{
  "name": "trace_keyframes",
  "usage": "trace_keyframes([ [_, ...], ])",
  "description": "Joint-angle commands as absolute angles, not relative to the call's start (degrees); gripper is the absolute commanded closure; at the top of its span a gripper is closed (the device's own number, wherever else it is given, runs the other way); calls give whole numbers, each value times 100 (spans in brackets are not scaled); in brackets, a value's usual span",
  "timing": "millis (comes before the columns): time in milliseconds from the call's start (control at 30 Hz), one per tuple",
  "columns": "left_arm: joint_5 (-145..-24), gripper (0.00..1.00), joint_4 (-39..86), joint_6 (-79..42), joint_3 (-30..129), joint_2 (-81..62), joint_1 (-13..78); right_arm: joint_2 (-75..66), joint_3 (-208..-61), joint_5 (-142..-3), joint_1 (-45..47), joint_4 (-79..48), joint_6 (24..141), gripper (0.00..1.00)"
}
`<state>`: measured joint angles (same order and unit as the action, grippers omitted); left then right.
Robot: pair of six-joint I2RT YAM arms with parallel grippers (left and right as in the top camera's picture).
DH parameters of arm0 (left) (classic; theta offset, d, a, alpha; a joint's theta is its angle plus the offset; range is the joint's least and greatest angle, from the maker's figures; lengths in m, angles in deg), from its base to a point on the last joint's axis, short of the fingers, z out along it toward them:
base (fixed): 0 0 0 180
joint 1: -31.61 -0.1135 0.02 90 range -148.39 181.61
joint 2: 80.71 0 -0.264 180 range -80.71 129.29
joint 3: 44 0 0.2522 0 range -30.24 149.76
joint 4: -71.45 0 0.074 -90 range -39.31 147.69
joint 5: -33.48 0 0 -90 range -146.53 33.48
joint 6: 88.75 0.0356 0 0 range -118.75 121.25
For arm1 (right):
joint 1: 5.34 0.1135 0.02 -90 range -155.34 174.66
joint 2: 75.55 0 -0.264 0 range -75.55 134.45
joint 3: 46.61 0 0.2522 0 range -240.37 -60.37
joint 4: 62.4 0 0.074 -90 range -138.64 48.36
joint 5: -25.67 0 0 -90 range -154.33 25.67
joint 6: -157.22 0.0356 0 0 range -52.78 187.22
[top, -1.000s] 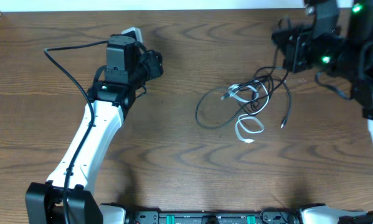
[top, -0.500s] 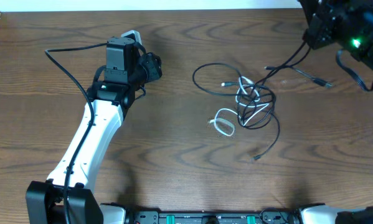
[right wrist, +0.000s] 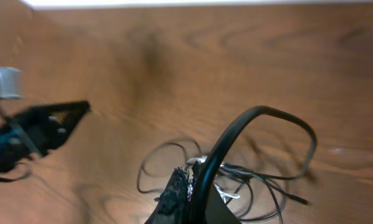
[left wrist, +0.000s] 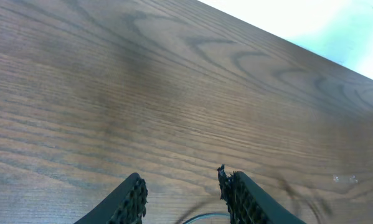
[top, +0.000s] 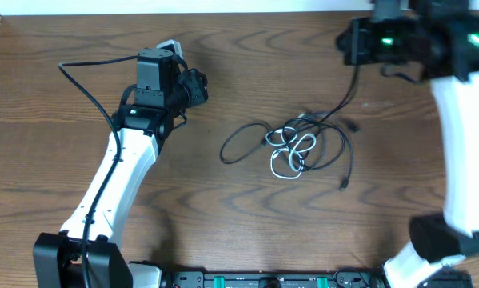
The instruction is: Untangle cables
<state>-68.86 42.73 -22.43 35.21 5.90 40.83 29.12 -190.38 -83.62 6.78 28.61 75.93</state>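
**Edges.** The tabletop (top: pixel 223 224) is bounded at the far side by a straight edge, beyond which a pale strip (top: pixel 183 6) is seen. Its left edge is caught in the upper left corner of the overhead view. In the left wrist view the same far edge is shown running diagonally, with a pale surface (left wrist: pixel 311 25) behind it.

**Open room.** Bare wood is found between the left claw (top: pixel 199 86) and the cables (top: pixel 291 148), which are well apart. Bare wood is also found from the cables towards the near edge, and to the right as far as the white link of the right arm (top: pixel 455 136).

**Surface.** Dark brown wood with a strong grain is recorded, matt and flat.

**Cables.** A small knot of black and white cords is lodged right of centre on the tabletop. White loops (top: pixel 283 164) are bunched in its middle. One black loop is thrown out to the left, and a plug end (top: pixel 343 186) lies at its lower right.

**Right claw** (top: pixel 357 46). It is held above the far right of the tabletop, blurred, and is closed tight on a black cord (right wrist: pixel 261 115). That cord is drawn up out of the knot and arches in front of the wrist camera.

**Left claw** (left wrist: pixel 185 196). It is set partly apart, with wood and a bit of dark cord seen between the fingers (left wrist: pixel 135 198).
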Motion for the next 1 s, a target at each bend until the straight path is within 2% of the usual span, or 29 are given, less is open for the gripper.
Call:
trace_keyframes([
  [0,-6895,56,4232,-2123,3562,611,4078,3388,-19076,-8711,1004,2850,7322,99],
  [200,-6899,56,4135,-1990,3562,611,4078,4129,-19076,-8202,1388,2748,7392,99],
  [433,-7413,56,3923,-1765,3562,611,4098,4317,-19076,-7339,1045,2136,8347,99],
  [667,-8869,56,3936,-1074,3562,607,4360,4367,-19076,-7549,322,1996,8839,99],
  [900,-9321,56,4232,-1081,3562,605,5003,4407,-19069,-7710,105,2221,8657,99],
  [967,-9317,52,4371,-1078,3562,605,5235,4418,-19069,-7712,107,2258,8622,99],
])
